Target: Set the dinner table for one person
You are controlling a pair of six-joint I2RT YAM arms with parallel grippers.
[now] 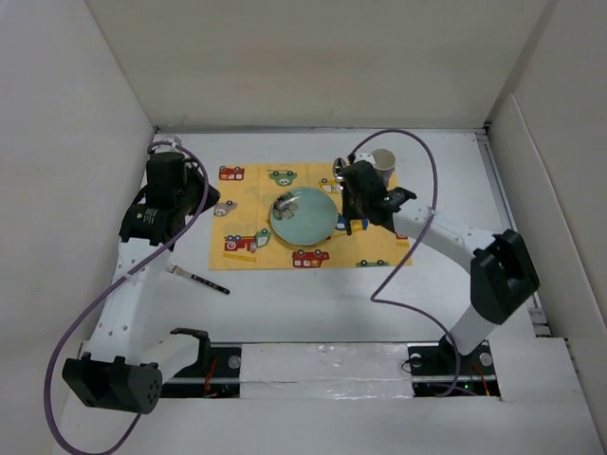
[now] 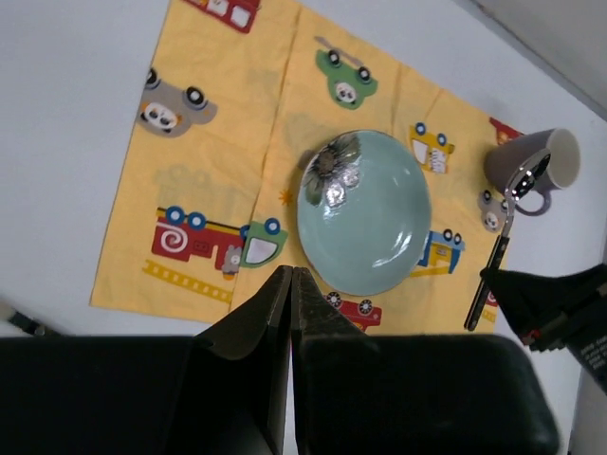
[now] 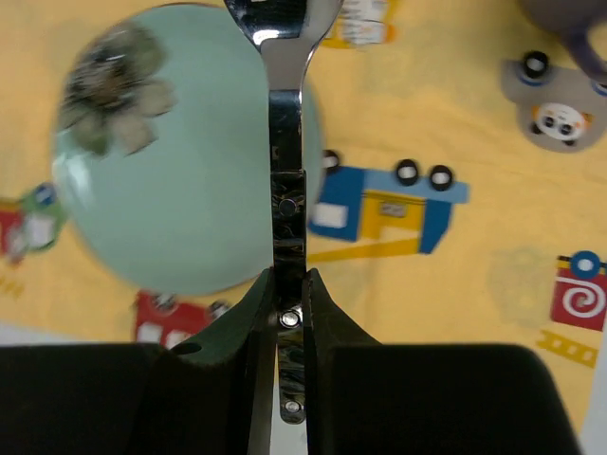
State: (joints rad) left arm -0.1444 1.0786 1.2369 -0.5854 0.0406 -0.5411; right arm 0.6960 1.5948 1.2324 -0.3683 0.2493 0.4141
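The white dinner table (image 1: 313, 308) carries a yellow car-print placemat (image 1: 248, 202). A pale green plate (image 1: 303, 216) with a flower mark sits in the placemat's middle. My right gripper (image 1: 350, 214) is shut on a spoon (image 3: 286, 142) by its black riveted handle, holding it above the placemat just right of the plate (image 3: 171, 180). The spoon's bowl points toward a grey mug (image 1: 383, 162). My left gripper (image 2: 291, 277) is shut and empty above the placemat's left part. A black-handled fork (image 1: 199, 278) lies on the table left of the placemat's near corner.
White walls enclose the table on the left, back and right. A purple cable (image 1: 417, 256) loops from the right arm over the table's right part. The mug (image 2: 536, 169) stands at the placemat's far right corner.
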